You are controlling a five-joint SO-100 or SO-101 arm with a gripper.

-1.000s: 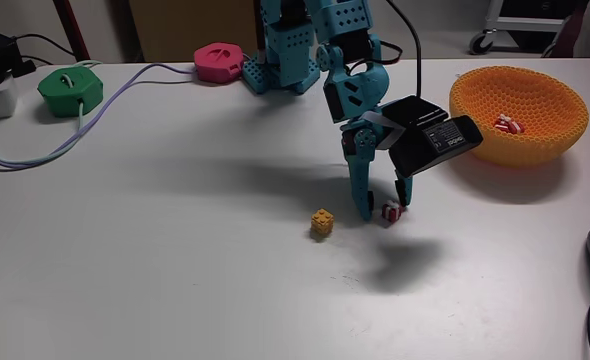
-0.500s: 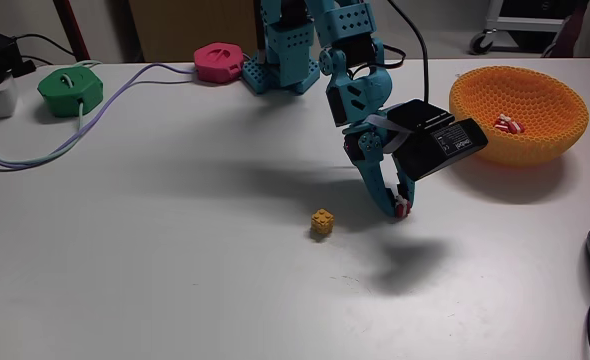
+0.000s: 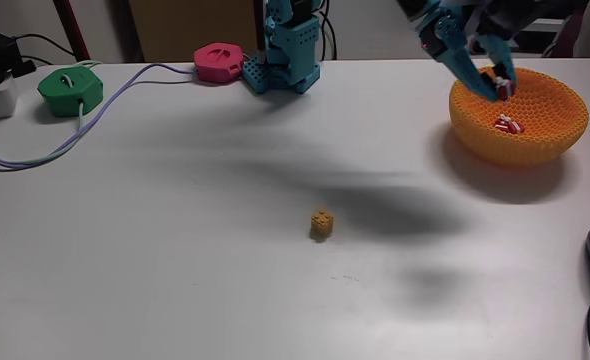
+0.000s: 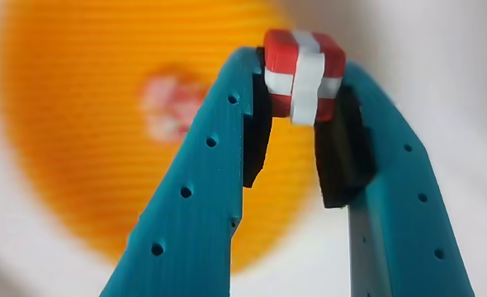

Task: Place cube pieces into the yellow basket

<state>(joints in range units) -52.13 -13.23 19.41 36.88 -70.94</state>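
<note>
The tool [image 4: 303, 107], clamped on a striped cube [image 4: 304, 74] above the basket [image 3: 535, 125], should centre over the hollow before releasing; the studded cube [image 3: 322, 223] waits on the worktop [image 3: 175, 250].

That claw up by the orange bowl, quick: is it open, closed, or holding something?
Claw: closed on a red-and-white striped cube, held over the yellow basket.

Light: falling evenly and bright from above | shadows: spreading soft across the table [image 3: 175, 250] | wrist view: background blurring heavily.
</note>
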